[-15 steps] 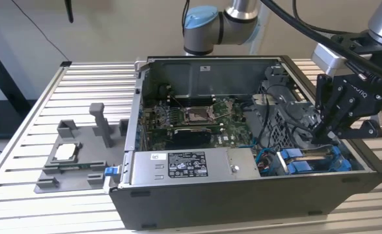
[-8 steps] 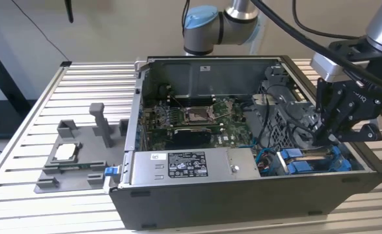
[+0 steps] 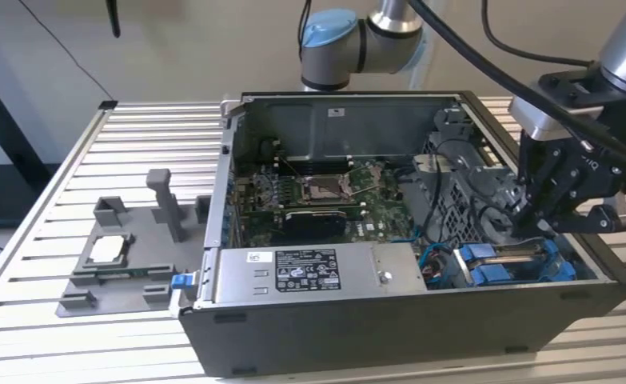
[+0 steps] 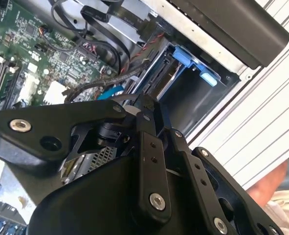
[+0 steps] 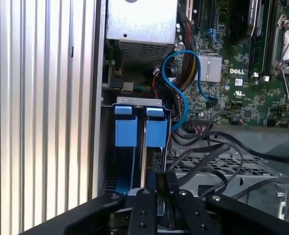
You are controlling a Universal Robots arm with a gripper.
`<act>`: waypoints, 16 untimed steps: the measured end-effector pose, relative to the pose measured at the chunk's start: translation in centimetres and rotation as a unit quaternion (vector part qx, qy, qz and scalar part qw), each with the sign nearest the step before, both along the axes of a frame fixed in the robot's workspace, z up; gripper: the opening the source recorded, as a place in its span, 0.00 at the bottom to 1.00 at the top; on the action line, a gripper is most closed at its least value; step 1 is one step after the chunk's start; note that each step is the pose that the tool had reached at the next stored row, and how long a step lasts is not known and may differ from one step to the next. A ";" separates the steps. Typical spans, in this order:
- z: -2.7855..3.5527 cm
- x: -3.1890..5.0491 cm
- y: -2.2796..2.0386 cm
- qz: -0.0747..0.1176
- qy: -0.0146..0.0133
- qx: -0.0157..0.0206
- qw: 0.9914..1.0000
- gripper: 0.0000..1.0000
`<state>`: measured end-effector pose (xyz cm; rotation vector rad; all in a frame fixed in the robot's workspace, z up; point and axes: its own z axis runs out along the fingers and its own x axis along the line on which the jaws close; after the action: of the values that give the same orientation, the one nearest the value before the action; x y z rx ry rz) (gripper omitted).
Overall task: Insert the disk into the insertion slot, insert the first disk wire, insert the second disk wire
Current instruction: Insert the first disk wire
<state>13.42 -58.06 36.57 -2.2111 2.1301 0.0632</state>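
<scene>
Blue carrier — where does it sit?
With the disk [image 5: 156,132] in the slot [image 5: 139,101], at the 4 o'clock corner of the case [image 3: 398,336] in the exterior view; a second blue carrier [image 5: 125,131] stands just beside it.
And the gripper [image 3: 528,230]?
Close over the disk, at its 12 o'clock — fingers [image 5: 151,185] drawn together; what they pinch, I can't tell.

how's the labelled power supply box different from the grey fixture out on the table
The power supply box is light silver metal with a printed label; the fixture is darker grey. The box sits inside the computer case; the fixture stands outside it on the slatted table, toward the exterior view's left. The box is a plain block; the fixture has upright posts. Both are grey.
</scene>
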 end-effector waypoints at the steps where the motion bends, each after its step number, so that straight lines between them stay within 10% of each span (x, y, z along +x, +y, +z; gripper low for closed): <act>1: -0.04 0.00 0.00 0.000 -0.002 0.000 1.000 0.19; 6: -0.27 0.00 -0.01 0.000 -0.017 0.000 1.000 0.19; 16: -0.36 0.02 0.00 0.000 -0.021 0.000 1.000 0.19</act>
<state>13.44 -58.06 36.21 -2.1922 2.1088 0.0170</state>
